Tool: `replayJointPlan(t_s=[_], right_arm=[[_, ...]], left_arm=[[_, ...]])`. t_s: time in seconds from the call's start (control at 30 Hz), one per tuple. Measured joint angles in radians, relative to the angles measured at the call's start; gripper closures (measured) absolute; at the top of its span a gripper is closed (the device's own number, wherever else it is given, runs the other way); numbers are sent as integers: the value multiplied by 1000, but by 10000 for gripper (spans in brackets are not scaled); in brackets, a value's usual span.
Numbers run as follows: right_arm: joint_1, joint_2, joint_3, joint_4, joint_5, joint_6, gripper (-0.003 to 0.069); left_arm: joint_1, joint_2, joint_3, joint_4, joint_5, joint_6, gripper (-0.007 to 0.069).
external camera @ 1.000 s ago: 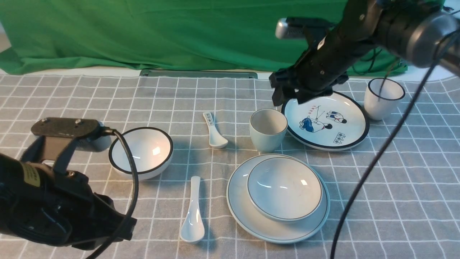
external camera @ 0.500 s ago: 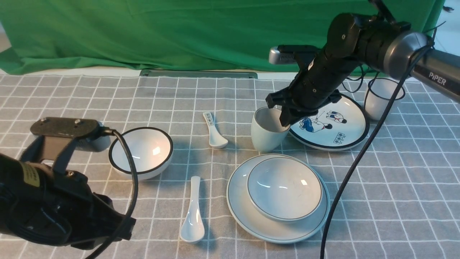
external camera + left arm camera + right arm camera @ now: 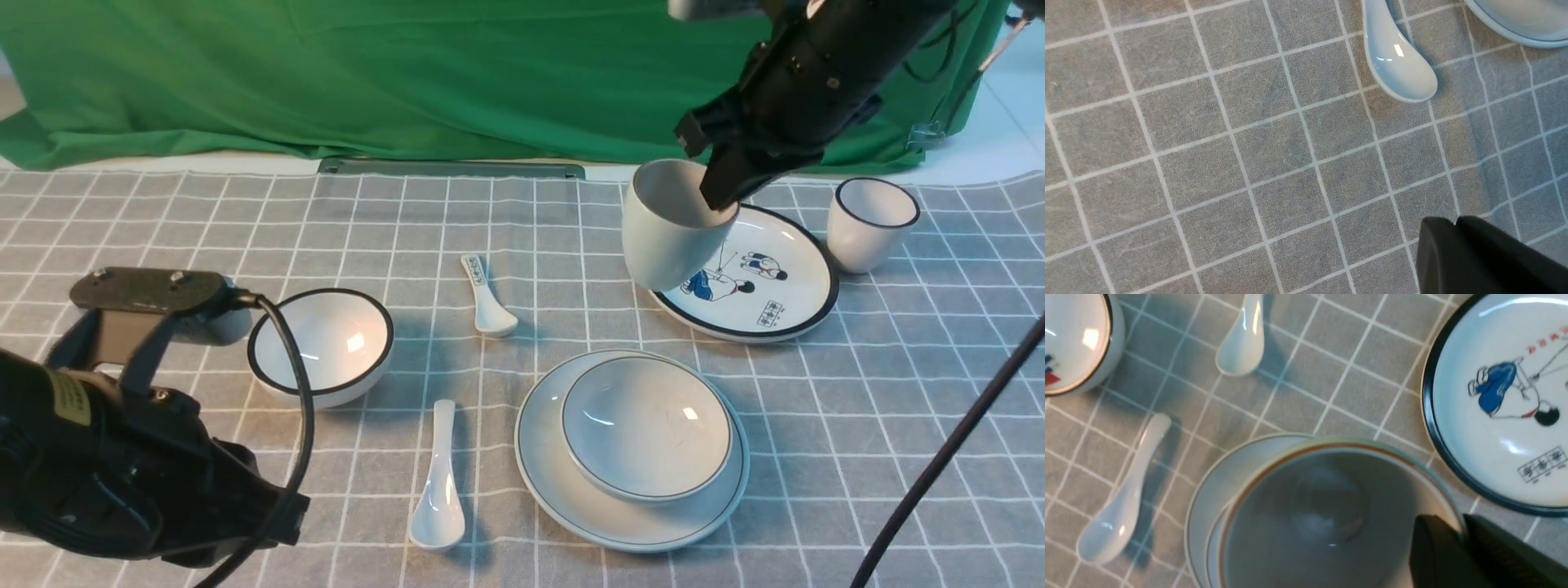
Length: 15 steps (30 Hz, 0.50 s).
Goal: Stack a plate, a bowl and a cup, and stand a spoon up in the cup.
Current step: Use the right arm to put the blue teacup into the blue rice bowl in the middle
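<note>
The right jaws pinch the cup (image 3: 671, 229) by one wall only, one finger inside the rim and one outside, and it hangs tilted in the air well above the bowl (image 3: 647, 427). That thin grip is the main risk: glazed ceramic could slip or swing round the pinch. A fall here would land on the bowl, likely chipping both. The bowl sits in the plate (image 3: 545, 457), so the cup must come down level and centred in the bowl. Set down tilted or off-centre on the curved floor, it may tip once released, or nudge the bowl askew. A leaning cup could also topple when the spoon (image 3: 438, 482), lying on the surface (image 3: 857, 392) left of the bowl, goes in. The left jaws look closed on nothing, low and far left of the bowl
</note>
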Motion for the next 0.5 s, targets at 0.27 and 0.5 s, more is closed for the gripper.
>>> replayJointPlan(t_s=[0.27,0.5], right_arm=[[93,-1,246,2,-28,-25,582],[94,-1,377,-11,-178,-24,582]], left_arm=[[0,0,0,0,0,-7,607],[0,0,0,0,1,-11,607]])
